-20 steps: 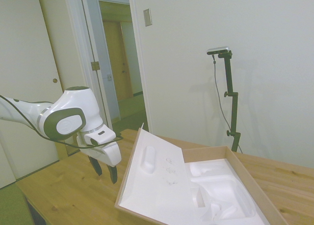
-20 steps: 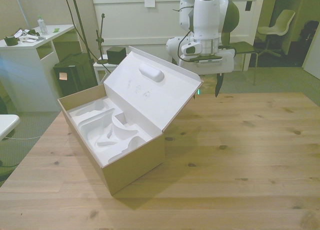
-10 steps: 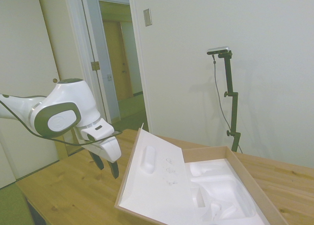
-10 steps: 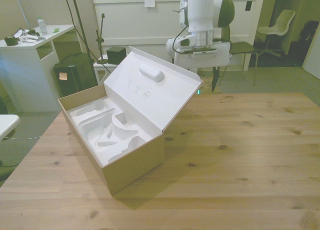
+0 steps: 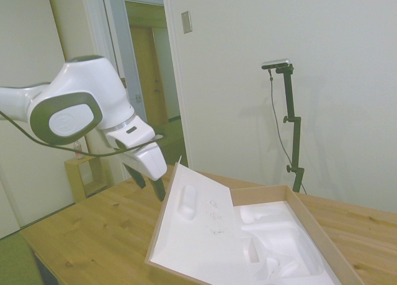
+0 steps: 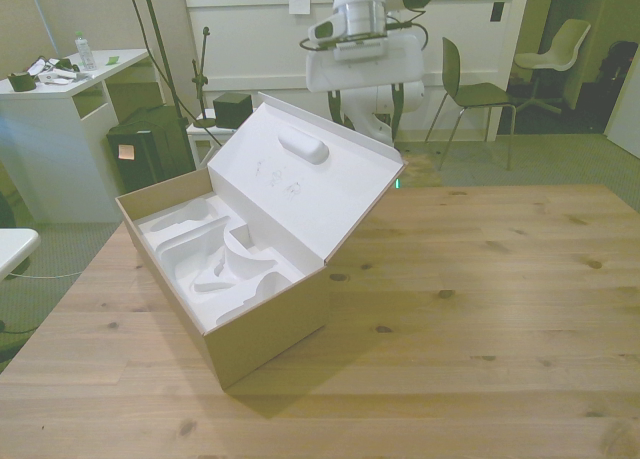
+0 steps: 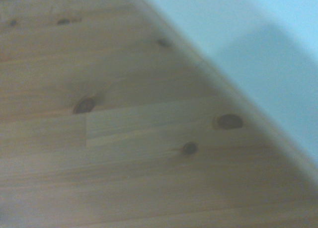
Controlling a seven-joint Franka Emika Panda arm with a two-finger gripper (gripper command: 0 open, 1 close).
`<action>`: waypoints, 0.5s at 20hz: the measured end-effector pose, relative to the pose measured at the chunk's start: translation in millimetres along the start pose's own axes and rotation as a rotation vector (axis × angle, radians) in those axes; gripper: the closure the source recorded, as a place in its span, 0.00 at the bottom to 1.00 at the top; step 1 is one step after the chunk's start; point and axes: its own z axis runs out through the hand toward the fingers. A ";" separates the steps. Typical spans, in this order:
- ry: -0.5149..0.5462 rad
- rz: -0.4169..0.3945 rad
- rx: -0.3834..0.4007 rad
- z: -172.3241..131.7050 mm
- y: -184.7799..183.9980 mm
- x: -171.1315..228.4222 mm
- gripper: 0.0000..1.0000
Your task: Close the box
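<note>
The box (image 6: 225, 279) sits open on the desk (image 6: 480, 309), toward the front view's left, lid (image 5: 192, 220) propped up at a slant. Over the last second the pincer (image 5: 152, 182) climbed from down beside the lid to just behind its top edge, so I'd guess a push-over is coming. Side view shows its fingers wide apart, holding nothing; the wrist view shows blurry wood and the lid's edge.
</note>
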 end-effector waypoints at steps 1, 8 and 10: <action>0.006 0.022 0.009 -9.1 2.6 15.1 0.00; 0.042 0.194 0.047 -31.0 47.7 130.8 0.00; 0.057 0.216 0.048 -35.5 60.5 147.0 0.00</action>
